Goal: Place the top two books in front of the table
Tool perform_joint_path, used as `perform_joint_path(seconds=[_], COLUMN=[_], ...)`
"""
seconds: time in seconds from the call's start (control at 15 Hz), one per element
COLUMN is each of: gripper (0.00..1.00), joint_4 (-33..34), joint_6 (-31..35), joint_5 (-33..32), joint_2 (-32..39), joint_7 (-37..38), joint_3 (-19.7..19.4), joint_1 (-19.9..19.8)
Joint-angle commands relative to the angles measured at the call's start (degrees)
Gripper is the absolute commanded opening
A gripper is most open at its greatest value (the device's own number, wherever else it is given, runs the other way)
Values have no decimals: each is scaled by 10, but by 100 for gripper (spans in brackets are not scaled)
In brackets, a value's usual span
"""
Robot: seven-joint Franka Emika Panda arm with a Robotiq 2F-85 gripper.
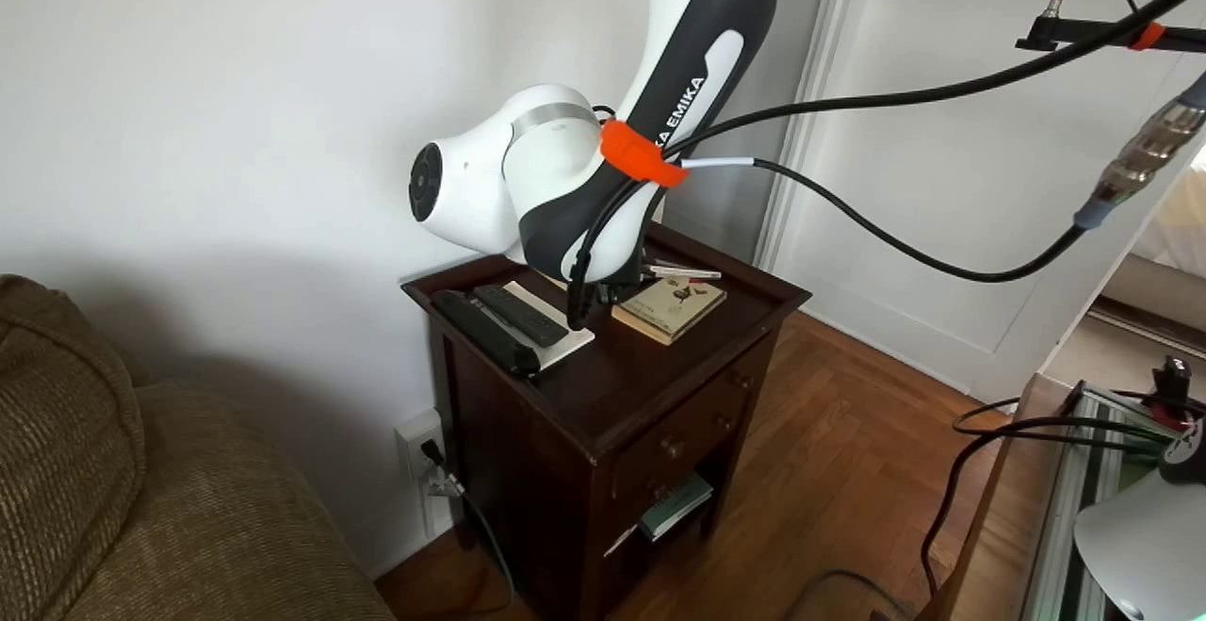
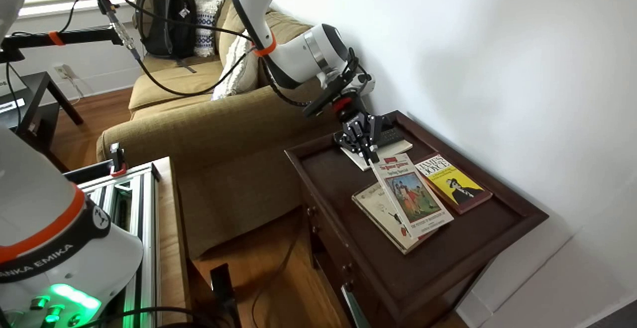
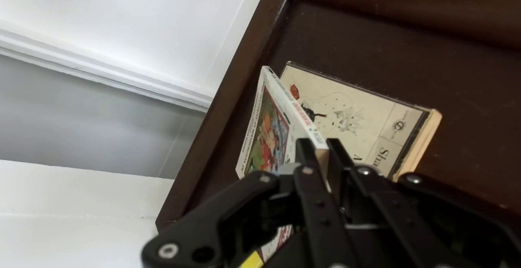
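Note:
My gripper (image 3: 319, 148) has its fingers pressed on both faces of a white picture-cover book (image 3: 264, 131), near one corner. The same white book (image 2: 415, 201) tilts above a cream book (image 2: 374, 207) in an exterior view; whether they touch I cannot tell. That cream book (image 1: 674, 305) lies flat on the dark brown table (image 1: 627, 381). A yellow James Joyce book (image 2: 455, 183) rests toward the wall side, with only a corner visible in the wrist view. Which of these count as the top two books, I cannot tell. In an exterior view, the arm mostly hides my gripper.
Dark remotes (image 1: 485, 334) and a white flat item (image 1: 565, 348) share the tabletop, which has a raised rim (image 2: 318, 203). A green book (image 1: 676, 508) sits on the lower shelf. The sofa (image 1: 198, 498) and a wall stand close by.

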Motion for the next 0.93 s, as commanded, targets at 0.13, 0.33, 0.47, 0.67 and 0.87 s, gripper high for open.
perform_joint_path(seconds=[0.13, 0.33, 0.47, 0.67, 0.87], gripper=[3, 3, 3, 3, 3], joint_4=[-77, -81, -78, -67, -54], joint_6=[18, 20, 21, 24, 23], joint_5=[-38, -48, -50, -45, -44], joint_2=[-34, -26, -18, -8, 3], joint_7=[-3, 14, 29, 43, 50], joint_3=[23, 26, 26, 28, 30], joint_1=[-26, -36, -39, -47, -49])
